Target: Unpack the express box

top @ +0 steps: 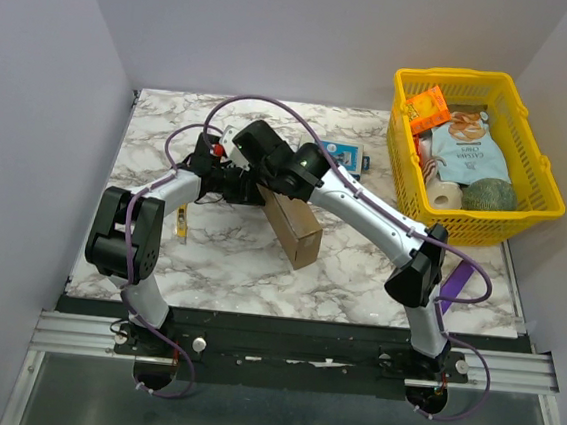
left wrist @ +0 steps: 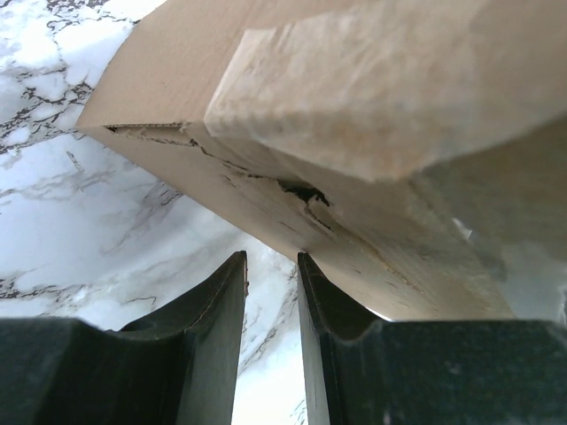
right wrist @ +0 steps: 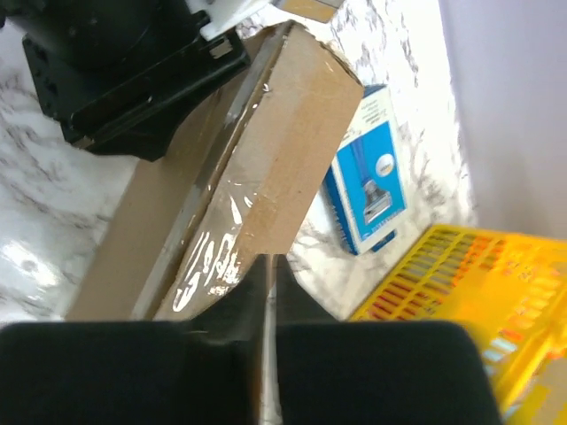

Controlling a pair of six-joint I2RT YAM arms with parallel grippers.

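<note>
The express box [top: 297,229] is a plain brown cardboard mailer standing on its long edge mid-table. In the left wrist view the box [left wrist: 372,106] fills the top, its taped flap seam torn with a dark gap. My left gripper [left wrist: 270,257] sits just below that seam, fingers narrowly apart with only marble between them. It shows in the top view [top: 232,181] at the box's far left end. My right gripper [right wrist: 268,261] is shut, its tips in the air above the box. I cannot tell if it pinches anything. It reaches over the box's far end [top: 267,179].
A small blue box with a white label [top: 341,156] [right wrist: 368,168] lies behind the express box. A yellow basket [top: 486,86] [right wrist: 443,283] of packaged goods stands at the back right. A small yellow item [top: 180,223] lies left of the box. A purple strap [top: 457,285] lies near the right arm's base.
</note>
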